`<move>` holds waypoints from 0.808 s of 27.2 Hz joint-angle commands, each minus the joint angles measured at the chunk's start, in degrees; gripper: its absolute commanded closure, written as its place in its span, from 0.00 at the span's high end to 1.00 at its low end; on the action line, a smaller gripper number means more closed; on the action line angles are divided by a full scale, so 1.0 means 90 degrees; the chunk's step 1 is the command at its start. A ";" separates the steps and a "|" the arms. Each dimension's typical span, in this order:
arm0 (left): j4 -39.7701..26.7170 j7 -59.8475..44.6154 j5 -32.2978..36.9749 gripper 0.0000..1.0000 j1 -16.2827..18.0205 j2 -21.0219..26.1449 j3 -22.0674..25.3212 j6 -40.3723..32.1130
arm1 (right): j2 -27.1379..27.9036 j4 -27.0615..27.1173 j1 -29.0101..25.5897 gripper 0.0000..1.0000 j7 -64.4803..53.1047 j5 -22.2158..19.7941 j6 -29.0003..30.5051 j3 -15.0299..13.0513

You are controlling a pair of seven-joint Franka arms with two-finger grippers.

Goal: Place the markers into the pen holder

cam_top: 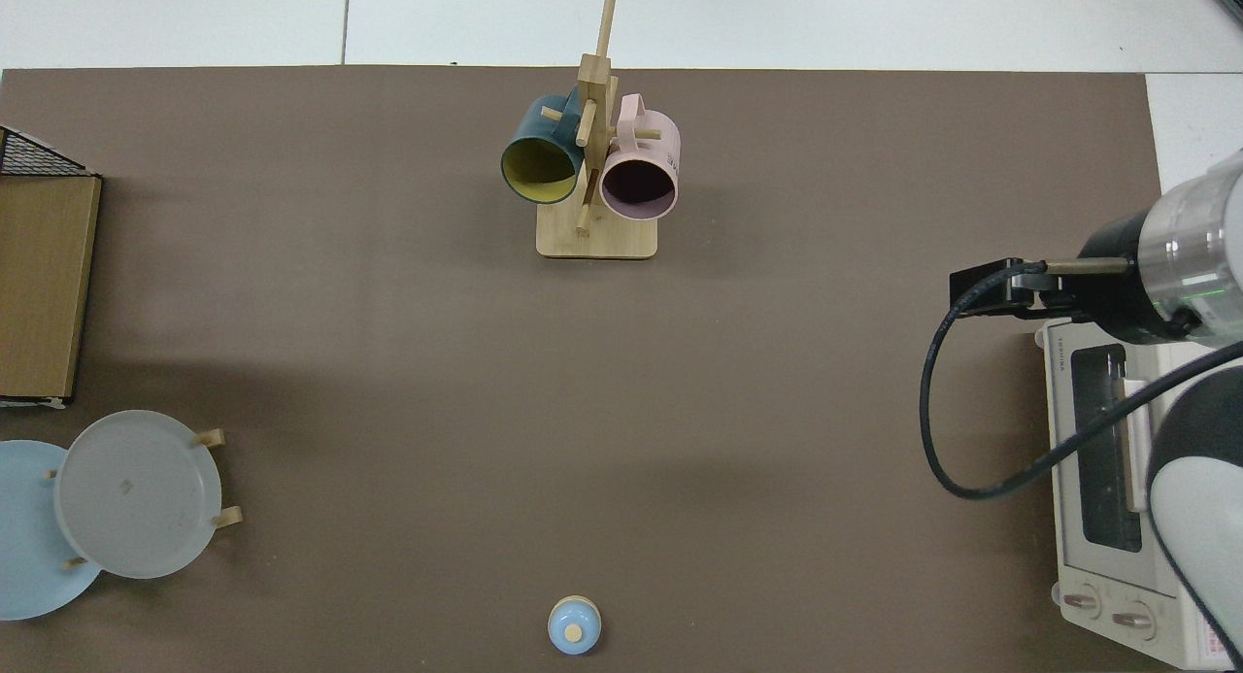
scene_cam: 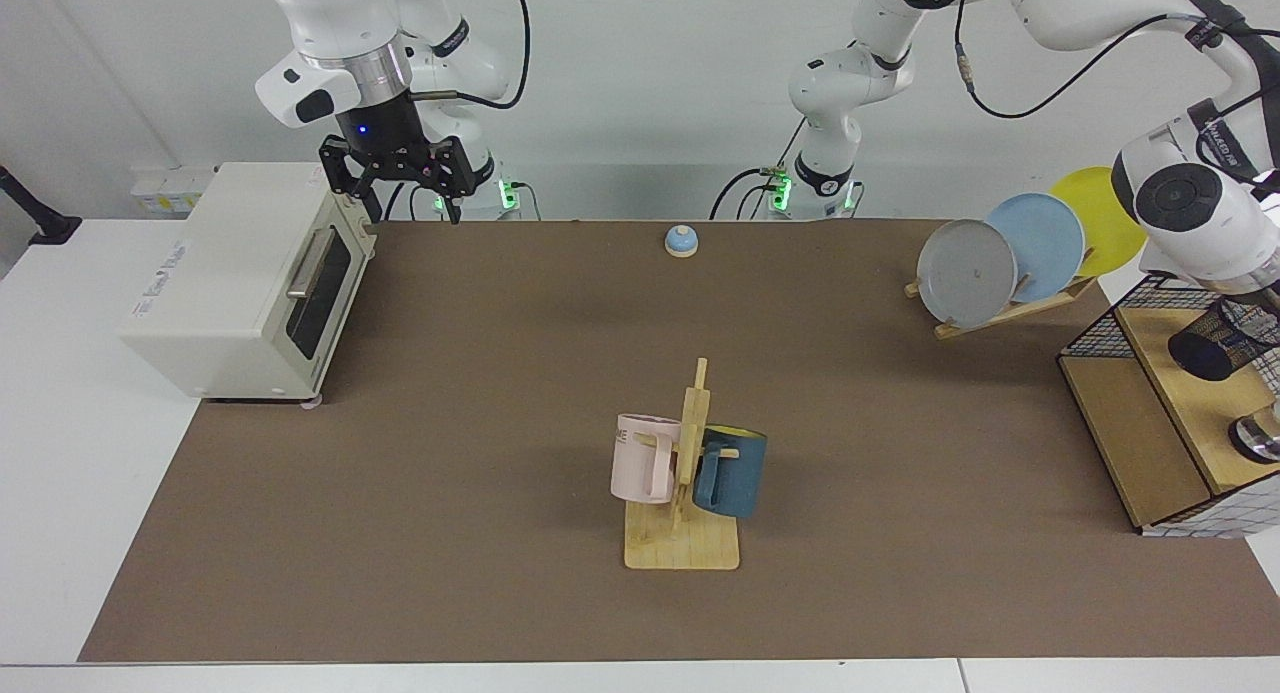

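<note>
The pen holder [scene_cam: 1218, 341], a black wire-mesh cup, stands upright on the top board of the shelf [scene_cam: 1130, 438] at the right edge of the facing view, its mouth turned up. My left arm's wrist [scene_cam: 1190, 208] hangs just above it, and its hand runs out of the picture. No markers show in either view. My right gripper [scene_cam: 408, 211] waits open and holding nothing above the front corner of the toaster oven [scene_cam: 235, 273], and shows as a black block [cam_top: 998, 287] in the top view.
A mug tree [scene_cam: 683, 513] with a pink and a blue mug stands at mid table. A rack of plates [scene_cam: 1010, 263] is at the back right, a small blue bell [scene_cam: 681, 240] at the back. A shiny silver round object [scene_cam: 1258, 438] sits on the shelf.
</note>
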 commanded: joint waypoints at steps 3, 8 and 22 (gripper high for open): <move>-0.0024 -0.0132 0.0008 0.56 -0.0043 -0.0011 0.0079 0.0083 | 0.0027 0.0055 -0.0085 1.00 0.0077 0.0109 0.0069 0.0047; -0.0005 -0.0132 0.0008 0.56 -0.0043 -0.0011 0.0088 0.0093 | 0.0027 0.0055 -0.0085 1.00 0.0077 0.0109 0.0069 0.0047; 0.0171 -0.0063 0.0008 0.77 -0.0131 -0.0089 0.0157 -0.0024 | 0.0027 0.0055 -0.0085 1.00 0.0077 0.0109 0.0069 0.0047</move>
